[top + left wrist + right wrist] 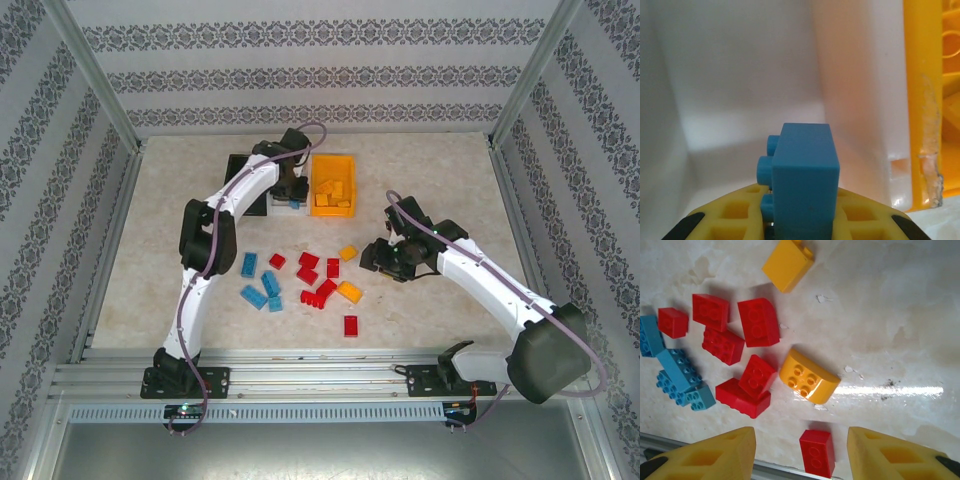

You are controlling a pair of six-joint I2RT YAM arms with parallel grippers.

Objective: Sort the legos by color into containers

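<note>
Our left gripper (801,222) is squeezing a blue brick (802,170) tight between its two yellow fingers (725,217). The bumps on the brick point to the left. Behind the brick we see the inside walls of the white bin (740,75). The orange bin (922,100) stands just beside the white bin, on the right. From the top view, the left gripper sits over the white bin, and the black bin (238,165) is on its other side. Some orange-yellow bricks (332,192) lie inside the orange bin.

Our right gripper (800,437) hangs above the table (450,170). Its fingers (890,452) are spread wide apart and hold nothing. In the right wrist view, a small red brick (817,452) lies on the table between the two fingers. Near it is a curved orange-yellow brick (807,376), just beside a bunch of red bricks (722,345). A few loose blue bricks (680,375) lie next to the red ones, toward the left edge. One more orange-yellow block (787,264) lies apart from the rest, near the top of that view
</note>
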